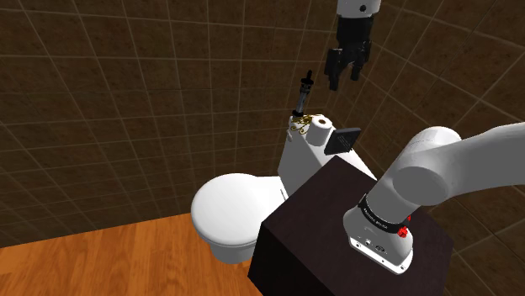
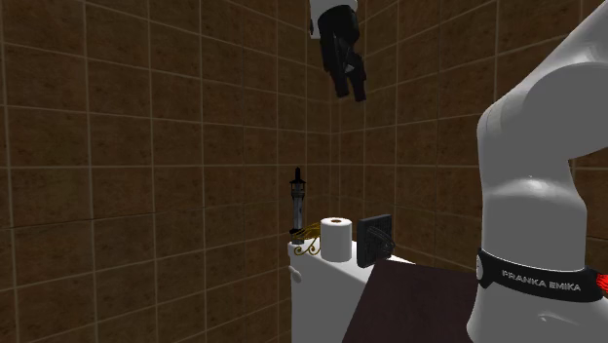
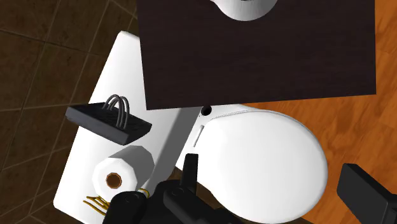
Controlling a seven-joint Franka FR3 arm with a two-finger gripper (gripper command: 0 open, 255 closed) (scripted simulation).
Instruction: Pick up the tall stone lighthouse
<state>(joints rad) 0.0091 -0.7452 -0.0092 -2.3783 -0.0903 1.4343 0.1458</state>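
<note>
Your lighthouse (image 1: 304,92) is a slim, dark, upright thing at the far end of the white toilet tank (image 1: 301,160). Its foot is tangled with a gold wire ornament (image 1: 301,121), so its base is hard to make out. Just beside it stand a toilet roll (image 1: 320,128) and a black rack (image 1: 345,140), which is nearest the stand (image 1: 336,214). Your gripper (image 1: 343,80) hangs well above them, jaws apart, holding nothing. From the wrist, the lighthouse's top blurs into the black gripper body.

shoulder: high behind stand (image 1: 324,231) | second: low beside arm (image 2: 531,200) | wrist: overhead | shared: tank (image 2: 326,292)
</note>
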